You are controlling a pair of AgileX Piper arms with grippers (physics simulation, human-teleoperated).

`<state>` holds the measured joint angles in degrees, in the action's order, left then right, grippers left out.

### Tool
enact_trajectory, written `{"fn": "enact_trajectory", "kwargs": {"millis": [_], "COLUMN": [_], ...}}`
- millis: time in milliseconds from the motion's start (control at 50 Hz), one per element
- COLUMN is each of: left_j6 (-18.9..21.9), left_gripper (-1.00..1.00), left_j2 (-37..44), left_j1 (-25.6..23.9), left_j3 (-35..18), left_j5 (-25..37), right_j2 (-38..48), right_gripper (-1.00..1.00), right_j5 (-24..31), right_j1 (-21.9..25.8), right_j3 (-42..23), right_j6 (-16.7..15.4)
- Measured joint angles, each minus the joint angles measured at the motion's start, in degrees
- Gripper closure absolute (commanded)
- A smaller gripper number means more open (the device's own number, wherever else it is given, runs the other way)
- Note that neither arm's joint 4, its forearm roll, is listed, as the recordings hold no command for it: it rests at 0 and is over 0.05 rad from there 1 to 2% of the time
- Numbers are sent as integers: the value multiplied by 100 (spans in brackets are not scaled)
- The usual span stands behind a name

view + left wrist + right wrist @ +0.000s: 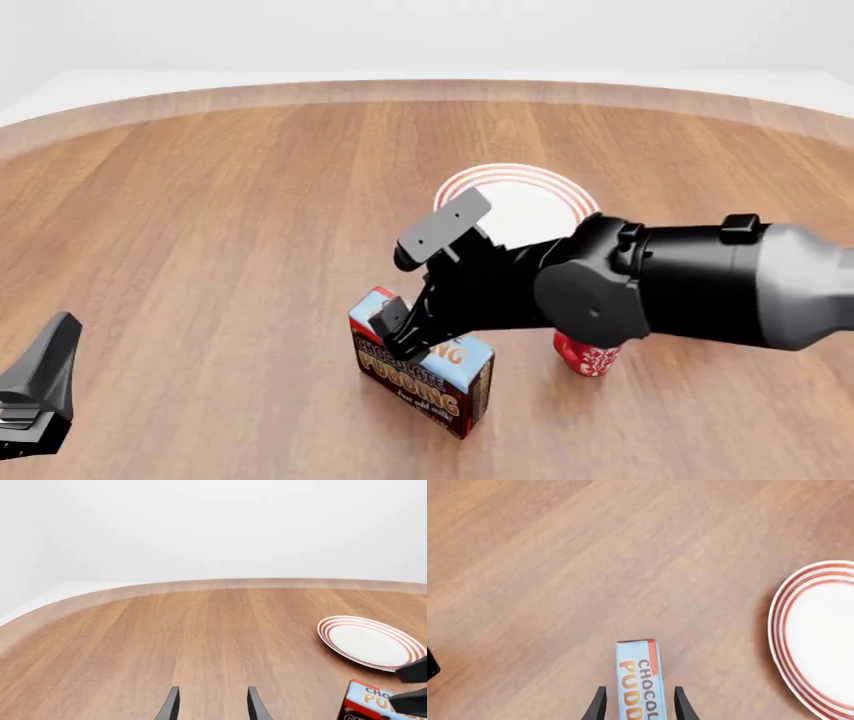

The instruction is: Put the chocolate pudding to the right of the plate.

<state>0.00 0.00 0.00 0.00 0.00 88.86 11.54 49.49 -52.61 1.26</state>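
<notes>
Right gripper (638,707) straddles the chocolate pudding (424,372) with fingers apart at the plate's (561,200) seven o'clock; grasping is underway, closing comes next.

Upright blue-topped chocolate pudding (424,376) carton near red-ringed white plate (534,198), apart.

One chocolate pudding (424,368), one plate (534,200), one red can (585,358), one table (200,230), two end effectors.
</notes>
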Motion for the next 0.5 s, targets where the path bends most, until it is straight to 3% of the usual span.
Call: {"fn": "enact_trajectory", "kwargs": {"millis": [500], "left_j6": [0], "left_gripper": [-100], "left_j2": [0], "left_j1": [0], "left_j3": [0], "left_j5": [0], "right_j2": [183], "right_gripper": [-100], "right_j5": [-134], "right_j1": [-43], "right_j3": [105], "right_j6": [162]}}
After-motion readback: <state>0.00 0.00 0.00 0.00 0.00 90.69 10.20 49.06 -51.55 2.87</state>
